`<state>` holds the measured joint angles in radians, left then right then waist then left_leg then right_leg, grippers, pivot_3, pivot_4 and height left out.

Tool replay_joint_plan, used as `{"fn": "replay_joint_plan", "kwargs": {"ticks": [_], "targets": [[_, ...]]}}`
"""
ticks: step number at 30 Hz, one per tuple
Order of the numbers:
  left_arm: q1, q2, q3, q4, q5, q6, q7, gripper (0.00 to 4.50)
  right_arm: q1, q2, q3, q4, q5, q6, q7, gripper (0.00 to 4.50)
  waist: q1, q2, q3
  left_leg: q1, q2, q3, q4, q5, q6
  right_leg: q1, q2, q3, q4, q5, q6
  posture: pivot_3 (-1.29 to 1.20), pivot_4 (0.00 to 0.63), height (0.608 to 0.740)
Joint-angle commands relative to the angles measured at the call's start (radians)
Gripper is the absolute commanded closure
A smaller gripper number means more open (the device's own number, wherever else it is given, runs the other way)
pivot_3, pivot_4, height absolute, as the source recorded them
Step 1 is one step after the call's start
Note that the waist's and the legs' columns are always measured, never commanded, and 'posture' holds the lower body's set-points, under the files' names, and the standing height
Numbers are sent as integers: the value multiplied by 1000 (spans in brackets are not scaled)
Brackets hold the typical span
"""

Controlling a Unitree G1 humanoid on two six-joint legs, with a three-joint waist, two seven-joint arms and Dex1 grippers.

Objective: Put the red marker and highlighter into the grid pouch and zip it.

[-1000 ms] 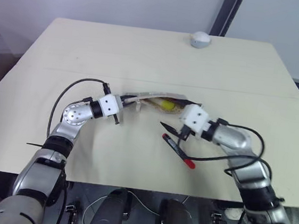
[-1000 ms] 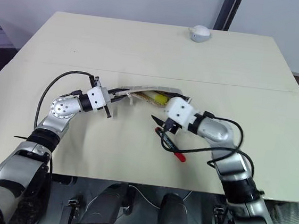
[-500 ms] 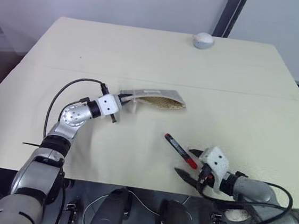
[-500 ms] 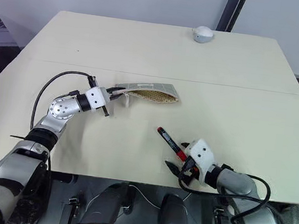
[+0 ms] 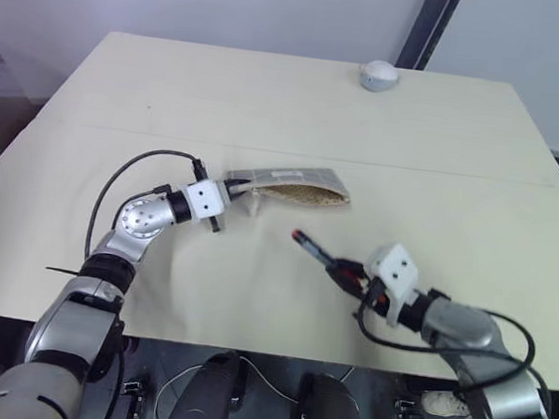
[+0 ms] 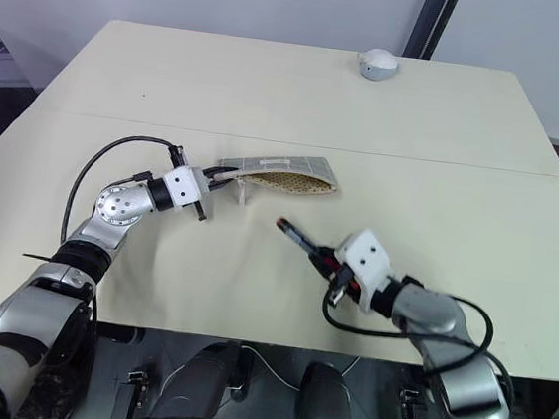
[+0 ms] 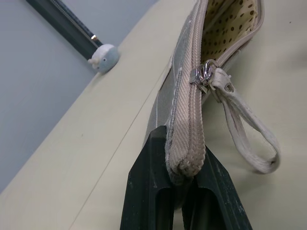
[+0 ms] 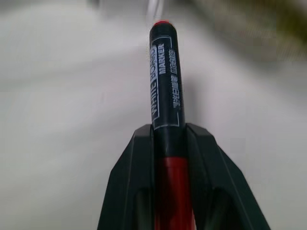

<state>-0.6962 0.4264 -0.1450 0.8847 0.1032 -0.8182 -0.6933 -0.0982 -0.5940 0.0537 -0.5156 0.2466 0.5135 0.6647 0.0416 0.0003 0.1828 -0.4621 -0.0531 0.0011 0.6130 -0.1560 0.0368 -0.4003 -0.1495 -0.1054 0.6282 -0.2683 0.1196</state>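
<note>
**Right gripper holds the marker, left gripper holds the pouch open**

The right gripper (image 5: 356, 277) is closed on the slim red marker with a black printed middle band (image 5: 321, 256); the two black fingers (image 8: 128, 191) pinch it at the red part of the barrel, and the black part sticks out in front toward the pouch. The left gripper (image 7: 184, 179) is clamped on the end of the flat grey fabric pouch with a white grid pattern (image 5: 287, 181), just behind the metal zipper pull (image 7: 203, 76) with its pale loop strap (image 7: 249, 139).

The pouch lies on the wide beige table (image 5: 271, 99), its mouth open and the dotted tan lining visible. It looks soft and light, so I think it folds easily; holding the stiff zipper end is a good choice. The marker seems rigid, light and smooth, so it can slip or turn; a grip near the middle looks safer. The highlighter I cannot make out.
</note>
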Motion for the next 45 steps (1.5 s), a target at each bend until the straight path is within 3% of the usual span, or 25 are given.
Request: {"fn": "replay_joint_plan", "kwargs": {"ticks": [1, 11, 22, 26, 27, 30, 33, 34, 39, 43, 45], "targets": [[7, 0, 13, -49, -46, -18, -24, 4500, -48, -33, -10, 50, -37, -18, -1, 4152, 3, 0, 0, 0, 0, 0, 0, 0, 0, -2, 0, -1, -1, 0, 0, 0, 150, 740], [29, 1, -6, -110, -60, -26, -85, 4500, -190, -50, 85, 218, -154, -121, 34, 4152, -3, 0, 0, 0, -2, 0, 2, -1, 2, 1, 0, -1, 2, 1, 1, 0, 150, 740], [27, -25, -72, -182, -62, -1, -160, 4500, -412, 28, 311, 380, -412, -278, 6, 4152, -2, 0, 0, -1, -3, 0, 3, -1, 2, -3, -1, -1, 2, 1, 1, 0, 150, 740], [43, -33, -69, -234, -88, 38, -180, 4500, -406, 40, 298, 409, -432, -336, -1, 4152, -3, 0, 0, -1, -3, 1, 3, 0, 2, -2, 0, -1, 3, 1, 1, 0, 150, 740], [44, -31, -64, -240, -89, 48, -181, 4500, -402, 34, 289, 412, -440, -346, -5, 3123, -3, 0, 0, -1, -3, 1, 3, 0, 2, 0, 0, -1, 4, 1, 1, 0, 150, 740], [43, -13, -55, -231, -56, 69, -157, 4500, -379, 22, 242, 397, -435, -367, -27, 1723, -3, 0, 0, 0, -2, 1, 3, 0, 2, 0, 0, -1, 4, 1, 1, 0, 150, 740], [45, -1, -49, -218, -38, 93, -133, 4500, -296, 20, 137, 299, -324, -330, -4, 258, 1, 0, 0, 0, -2, 0, 3, 0, 2, 1, 0, -1, 4, 1, 1, 0, 150, 740], [49, 0, -50, -222, -43, 100, -135, 4500, -256, 30, 95, 248, -253, -296, 14, 56, 1, 0, 0, 0, -2, 0, 3, 0, 2, 1, 0, -1, 4, 1, 1, 0, 150, 740], [77, -16, -61, -262, -53, 137, -124, 4500, -57, 59, -86, 12, 54, -111, 46, 56, -1, 0, 0, 1, -2, -1, 2, -1, 2, 2, 0, -1, 3, 1, 1, 0, 150, 740], [77, -29, -79, -273, -32, 130, -121, 4500, 39, 70, -89, -56, 219, 38, 67, 56, -3, 0, 0, 1, -1, -1, 2, -1, 2, 2, 0, 0, 2, 1, 1, 0, 150, 740], [64, -34, -91, -266, -8, 111, -112, 4500, 83, 90, -30, -4, 197, 30, 63, 56, -2, 0, 0, 2, -1, -2, 1, -1, 2, 3, 0, 0, 2, 1, 1, 0, 150, 740]]}}
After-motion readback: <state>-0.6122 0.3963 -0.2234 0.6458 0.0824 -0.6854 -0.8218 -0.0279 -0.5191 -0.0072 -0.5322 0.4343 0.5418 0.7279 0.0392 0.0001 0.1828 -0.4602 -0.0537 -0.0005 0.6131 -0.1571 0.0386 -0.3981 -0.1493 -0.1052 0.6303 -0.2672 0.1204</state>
